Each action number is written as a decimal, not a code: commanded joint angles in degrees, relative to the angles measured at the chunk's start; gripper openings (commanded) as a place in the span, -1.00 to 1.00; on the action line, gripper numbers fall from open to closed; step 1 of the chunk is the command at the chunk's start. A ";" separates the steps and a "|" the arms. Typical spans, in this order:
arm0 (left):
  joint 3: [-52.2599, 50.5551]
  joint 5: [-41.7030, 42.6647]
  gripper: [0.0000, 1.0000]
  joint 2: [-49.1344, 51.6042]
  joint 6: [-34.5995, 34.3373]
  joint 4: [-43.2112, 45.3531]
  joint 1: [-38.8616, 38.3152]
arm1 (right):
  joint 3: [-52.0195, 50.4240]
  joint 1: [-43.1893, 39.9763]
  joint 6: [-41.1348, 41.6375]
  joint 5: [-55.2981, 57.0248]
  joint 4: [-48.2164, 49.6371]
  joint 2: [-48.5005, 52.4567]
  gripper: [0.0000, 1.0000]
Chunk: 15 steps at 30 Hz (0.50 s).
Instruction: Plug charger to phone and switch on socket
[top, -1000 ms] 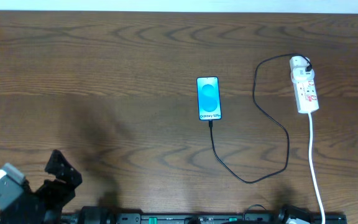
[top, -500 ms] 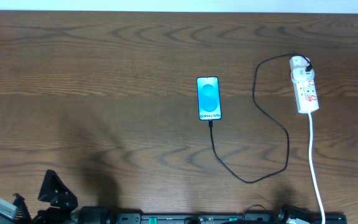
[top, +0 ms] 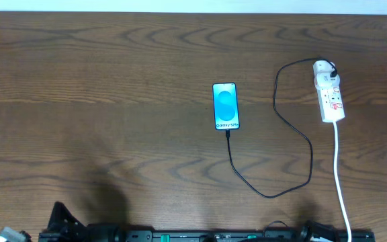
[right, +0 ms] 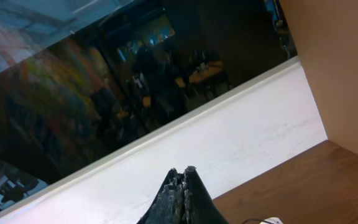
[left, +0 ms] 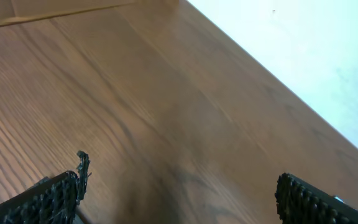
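The phone [top: 225,106] lies flat at mid-table with its blue screen lit. The charger [top: 269,194], a thin black cable, meets the phone's lower edge, loops forward and right, then runs back to a white adapter [top: 324,67]. That adapter sits in the far end of the socket [top: 332,101], a white power strip at the right. My left gripper [left: 182,177] is open over bare wood at the table's front left; one of its fingers [top: 60,218] shows in the overhead view. My right gripper [right: 182,171] is shut on nothing and points at the wall.
The socket's thick white cord [top: 340,181] runs from the strip to the front edge. A black rail [top: 200,236] with the arm bases lies along the front edge. A white wall [right: 241,149] with a dark window above it backs the table.
My left arm has drawn back toward the front-left corner and now shows only at the bottom edge of the overhead view. Phone, charger and socket have not moved.
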 commanded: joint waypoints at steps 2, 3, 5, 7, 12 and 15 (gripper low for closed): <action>-0.17 -0.81 0.99 -4.44 -0.68 -0.20 0.20 | -0.33 0.31 -0.42 -0.35 -0.02 -0.28 -0.98; -0.17 -0.79 0.99 -5.22 -0.68 -0.20 0.20 | -0.33 0.57 -0.42 -0.35 -0.02 -0.31 -0.98; -0.17 -0.81 1.00 -6.56 -0.68 -0.20 0.37 | -0.33 1.27 -0.42 -0.37 -0.04 -0.39 -0.98; -0.17 -0.81 0.99 -7.78 -0.68 -0.39 0.57 | -0.33 2.05 -0.42 -0.33 -0.02 -0.48 -0.98; 0.24 -0.81 0.99 -7.69 -0.70 -0.81 2.19 | -0.33 2.89 -0.42 -0.35 -0.04 -0.61 -0.98; 0.24 -0.79 0.99 -7.69 -0.70 -0.83 3.48 | -0.33 2.89 -0.39 -0.37 -0.02 -0.66 -0.98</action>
